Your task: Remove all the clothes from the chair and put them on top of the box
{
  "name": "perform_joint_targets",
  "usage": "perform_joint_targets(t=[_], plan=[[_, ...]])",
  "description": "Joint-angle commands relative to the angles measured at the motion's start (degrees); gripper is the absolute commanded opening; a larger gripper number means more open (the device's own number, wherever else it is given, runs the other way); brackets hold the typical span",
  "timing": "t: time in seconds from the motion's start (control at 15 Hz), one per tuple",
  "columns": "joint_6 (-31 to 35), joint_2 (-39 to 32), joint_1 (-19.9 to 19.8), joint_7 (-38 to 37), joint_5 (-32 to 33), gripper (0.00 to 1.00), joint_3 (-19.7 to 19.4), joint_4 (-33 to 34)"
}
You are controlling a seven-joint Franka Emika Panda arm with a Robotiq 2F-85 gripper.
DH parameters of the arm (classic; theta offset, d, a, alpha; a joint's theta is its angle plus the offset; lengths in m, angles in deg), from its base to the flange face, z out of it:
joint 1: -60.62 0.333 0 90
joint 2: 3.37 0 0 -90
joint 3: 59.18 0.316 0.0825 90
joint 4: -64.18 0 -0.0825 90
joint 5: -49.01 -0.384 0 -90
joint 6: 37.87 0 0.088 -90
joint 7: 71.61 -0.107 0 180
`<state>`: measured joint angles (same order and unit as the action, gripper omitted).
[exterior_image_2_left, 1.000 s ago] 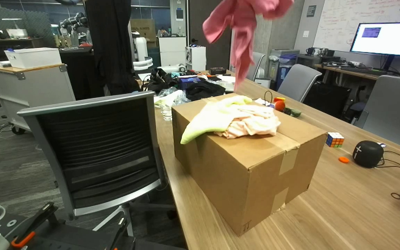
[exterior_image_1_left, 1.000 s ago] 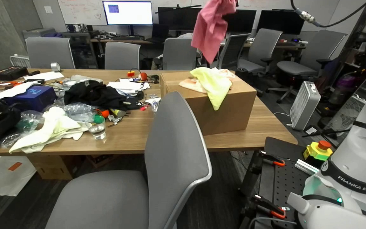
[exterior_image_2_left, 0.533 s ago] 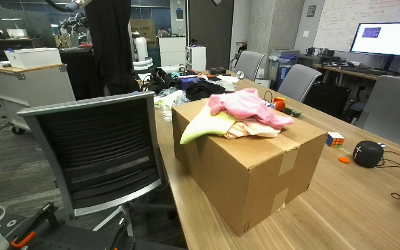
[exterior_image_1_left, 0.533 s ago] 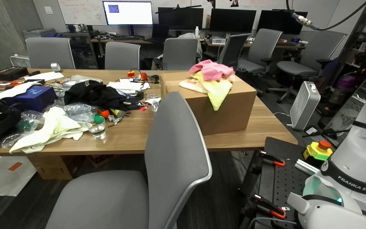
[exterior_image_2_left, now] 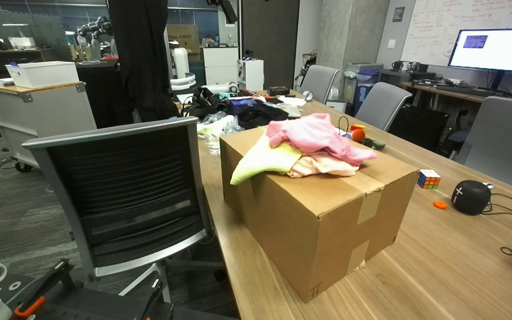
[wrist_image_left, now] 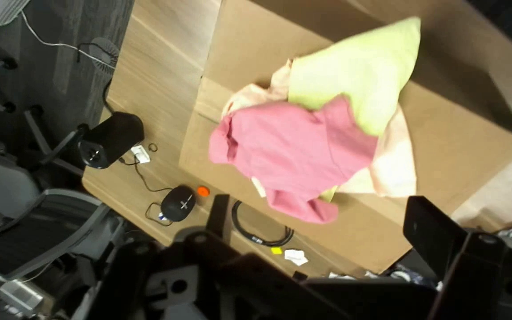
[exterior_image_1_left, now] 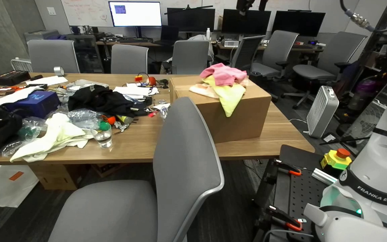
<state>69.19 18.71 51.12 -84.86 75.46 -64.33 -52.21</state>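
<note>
Below your gripper, its jaws parted wide, free air reaches down to the pink garment, uppermost in a soft mound with the yellow-green garment and peach-orange garment. This mound stands in your downward path; bare cardboard around it, on top of the box, gives room to either side. Lower than your gripper, past the box walls, bare stretches of table offer passage, interrupted by the speaker and cube. Also beneath that level, the chair raises its tall back beside the table edge, blocking that side. A cable arcs at about gripper height in an exterior view; how near cannot be told.
</note>
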Motion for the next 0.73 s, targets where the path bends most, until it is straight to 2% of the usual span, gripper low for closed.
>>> perform_joint_targets(t=[0.0, 0.2, 0.47, 0.53, 0.67], plan=[[-3.92, 9.54, 0.92, 14.26, -5.52, 1.00, -3.59, -6.15], [-9.08, 14.17, 1.37, 24.75, -8.52, 1.00, -6.51, -8.46], [-15.49, 16.83, 2.93, 34.96, -11.48, 1.00, -9.26, -10.34], [-13.78, 14.99, 1.44, 30.72, -9.61, 1.00, -8.08, -9.21], [-14.81, 15.82, 2.22, 33.01, -10.04, 1.00, -8.85, -10.15]])
